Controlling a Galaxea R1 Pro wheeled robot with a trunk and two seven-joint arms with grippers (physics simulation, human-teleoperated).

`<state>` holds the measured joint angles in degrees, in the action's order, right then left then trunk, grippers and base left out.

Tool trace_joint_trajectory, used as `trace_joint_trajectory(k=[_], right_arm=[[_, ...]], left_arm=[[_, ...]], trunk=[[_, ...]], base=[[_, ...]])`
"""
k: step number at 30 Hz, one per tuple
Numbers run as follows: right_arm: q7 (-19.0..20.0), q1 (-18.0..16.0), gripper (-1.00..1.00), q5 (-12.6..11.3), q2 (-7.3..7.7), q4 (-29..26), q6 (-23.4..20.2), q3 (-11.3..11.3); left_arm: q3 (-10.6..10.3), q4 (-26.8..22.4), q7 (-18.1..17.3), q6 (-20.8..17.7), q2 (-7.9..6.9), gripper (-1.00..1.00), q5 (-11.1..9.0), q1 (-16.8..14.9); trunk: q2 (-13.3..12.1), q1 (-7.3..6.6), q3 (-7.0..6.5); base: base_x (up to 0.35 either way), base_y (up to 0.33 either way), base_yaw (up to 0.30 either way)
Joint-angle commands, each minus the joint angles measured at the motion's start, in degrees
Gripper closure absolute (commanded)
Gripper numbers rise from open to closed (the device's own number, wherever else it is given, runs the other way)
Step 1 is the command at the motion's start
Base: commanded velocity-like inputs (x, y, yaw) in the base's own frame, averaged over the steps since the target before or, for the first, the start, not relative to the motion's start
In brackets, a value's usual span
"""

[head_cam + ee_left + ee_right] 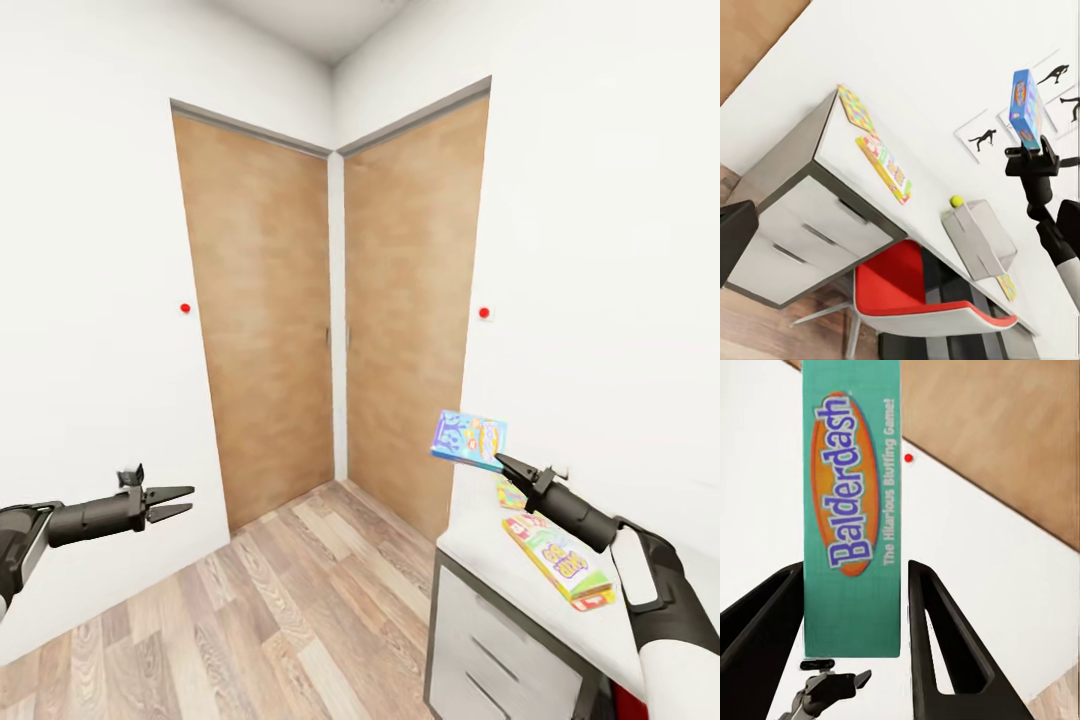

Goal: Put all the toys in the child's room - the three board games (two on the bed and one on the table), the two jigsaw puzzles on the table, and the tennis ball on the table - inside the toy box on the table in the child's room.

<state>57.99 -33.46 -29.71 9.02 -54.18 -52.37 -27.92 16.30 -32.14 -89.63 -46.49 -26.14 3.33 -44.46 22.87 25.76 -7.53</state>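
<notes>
Balderdash board game (852,510), the small blue box, sits between the two fingers (945,637) of the right gripper (503,463), which pinch its thin edge and hold it up in the air above the end of the table (480,545). It seems a bit tilted. The left gripper (180,502) hangs apart, fingers spread and holding nothing.

Blue board game (469,439) with teal "Balderdash" edge, red-yellow-green SKIP-BO box (558,562), red chair (916,291), light-grey table (862,154)

Head view toward corner doors (265,320); wrist views close, perhaps sharing the table (937,187).
</notes>
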Motion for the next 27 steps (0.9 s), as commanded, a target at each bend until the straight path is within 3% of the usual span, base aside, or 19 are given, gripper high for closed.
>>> trace_joint_trajectory(k=[1, 27], right_arm=[[0.20, -0.05, 1.00, -0.18, -0.03, 0.04, -0.36, -0.21], [-0.17, 0.67, 1.00, -0.01, 0.00, 0.22, -0.28, -1.57]], left_arm=[[0.17, -0.03, -0.37, -0.59, -0.01, -1.00, 0.36, 0.00], [0.23, -0.03, -0.37, -0.53, -0.02, -1.00, 0.35, 0.00]], trunk=[[0.05, 0.02, 0.00], [0.05, 0.02, -0.85]], base=[[0.000, 0.000, -0.280], [0.000, 0.000, -0.280]])
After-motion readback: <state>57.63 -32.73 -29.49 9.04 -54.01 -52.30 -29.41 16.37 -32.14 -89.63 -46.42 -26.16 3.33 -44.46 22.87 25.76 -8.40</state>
